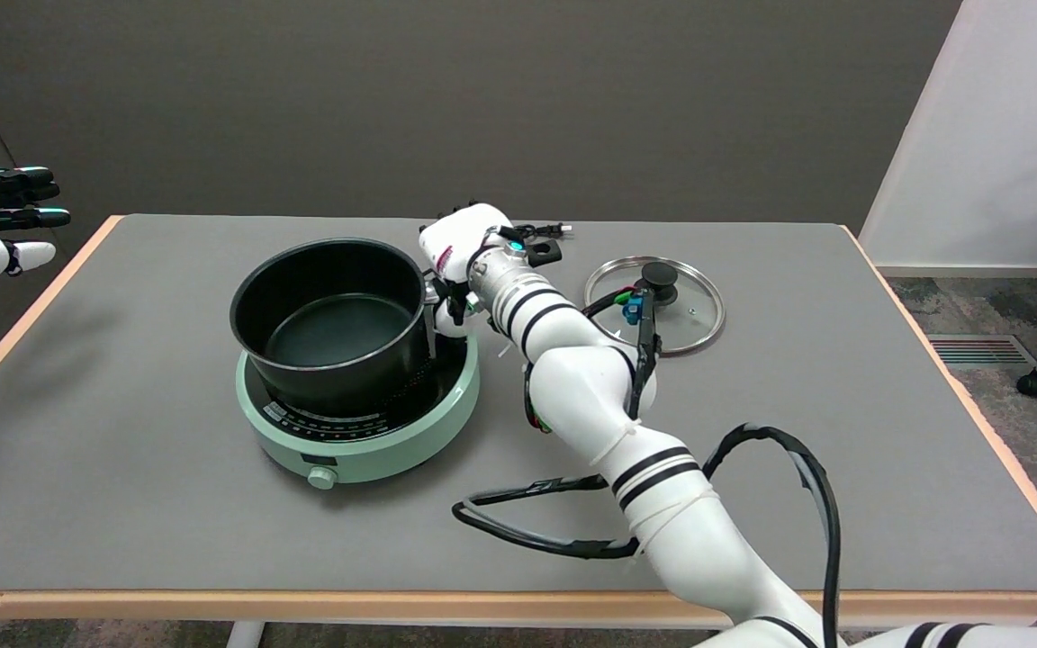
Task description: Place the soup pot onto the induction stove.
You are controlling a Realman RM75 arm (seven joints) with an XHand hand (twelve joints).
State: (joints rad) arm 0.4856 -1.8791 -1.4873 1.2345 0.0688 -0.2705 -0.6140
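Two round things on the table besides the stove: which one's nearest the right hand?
The black soup pot on the stove; the right hand is at its rim. The glass lid lies apart.

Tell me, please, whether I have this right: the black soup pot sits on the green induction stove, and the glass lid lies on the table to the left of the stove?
Not quite: the head view shows the glass lid lying on the table to the right of the stove, beyond the right arm. The rest holds: the black soup pot sits on the green induction stove.

Grey wall [482, 99], table [843, 468] (wood-edged), carpet [987, 315]
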